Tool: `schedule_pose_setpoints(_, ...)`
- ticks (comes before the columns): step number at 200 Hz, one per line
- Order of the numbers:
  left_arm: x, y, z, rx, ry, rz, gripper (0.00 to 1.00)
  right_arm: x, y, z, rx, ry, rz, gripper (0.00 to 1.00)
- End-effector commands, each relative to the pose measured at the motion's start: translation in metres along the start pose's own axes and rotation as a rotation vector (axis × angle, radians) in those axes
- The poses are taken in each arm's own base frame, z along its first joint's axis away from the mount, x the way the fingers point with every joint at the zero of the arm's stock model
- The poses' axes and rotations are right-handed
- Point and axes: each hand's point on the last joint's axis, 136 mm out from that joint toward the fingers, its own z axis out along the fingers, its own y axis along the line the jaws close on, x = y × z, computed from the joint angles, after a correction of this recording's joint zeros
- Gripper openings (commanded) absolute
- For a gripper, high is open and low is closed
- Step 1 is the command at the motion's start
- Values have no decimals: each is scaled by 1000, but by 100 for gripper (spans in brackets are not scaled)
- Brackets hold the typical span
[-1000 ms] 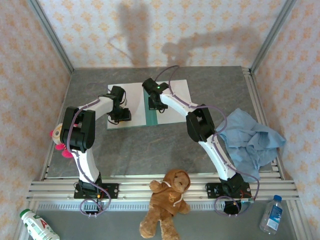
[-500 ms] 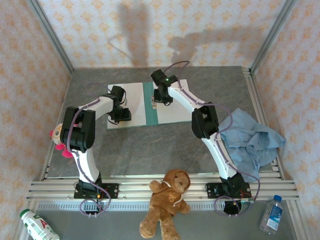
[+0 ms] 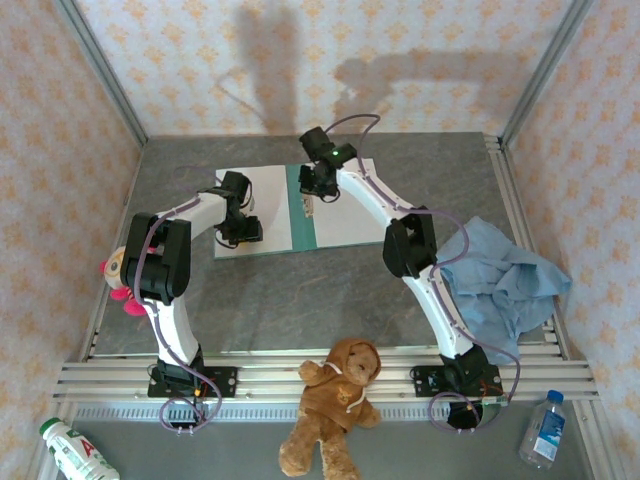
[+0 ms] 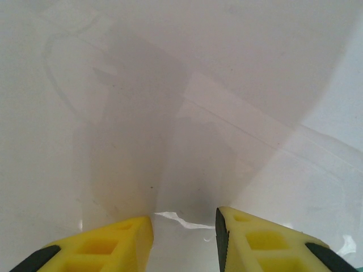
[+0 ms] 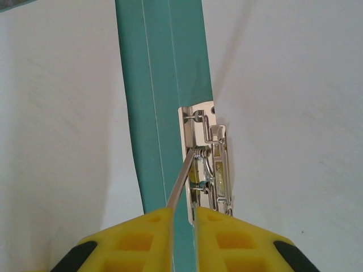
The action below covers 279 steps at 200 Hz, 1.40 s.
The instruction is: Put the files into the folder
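The thin flat card folder (image 3: 297, 230) is teal-green, with 2 white paper sheets (image 3: 270, 197) and a silver metal clip (image 5: 207, 161). The left gripper (image 4: 182, 242) and right gripper (image 5: 182, 235) have yellow fingers (image 4: 113, 246) edged black. The crumpled cloth (image 3: 500, 280) is light blue, the plush bear (image 3: 335, 400) brown, the tabletop (image 3: 300, 300) mottled grey, and the walls (image 3: 300, 60) pale pink with orange floral motifs.

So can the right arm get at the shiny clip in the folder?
Most likely yes. The right tool hangs right at the clip on the folder spine, its jaws a little apart, and the clip's metal lever lies between them.
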Motion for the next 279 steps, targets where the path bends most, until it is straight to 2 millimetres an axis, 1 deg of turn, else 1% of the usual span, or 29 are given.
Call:
schedule_pose_setpoints(1, 23, 12, 17, -55, 102, 10, 37, 4, 8, -16, 33, -21, 0, 20)
schedule_pose_setpoints(29, 24, 13, 17, -54, 104, 8, 37, 9, 10, -13, 68, -32, -13, 21)
schedule_pose_setpoints(120, 25, 12, 17, -51, 104, 10, 37, 11, 7, -8, 104, -44, -14, 22)
schedule_pose_setpoints(151, 25, 13, 16, -51, 104, 11, 37, 14, 7, -4, 104, -34, -16, 22)
schedule_pose_setpoints(279, 25, 12, 17, -51, 109, 13, 37, 17, 10, 0, 107, -31, -36, 20)
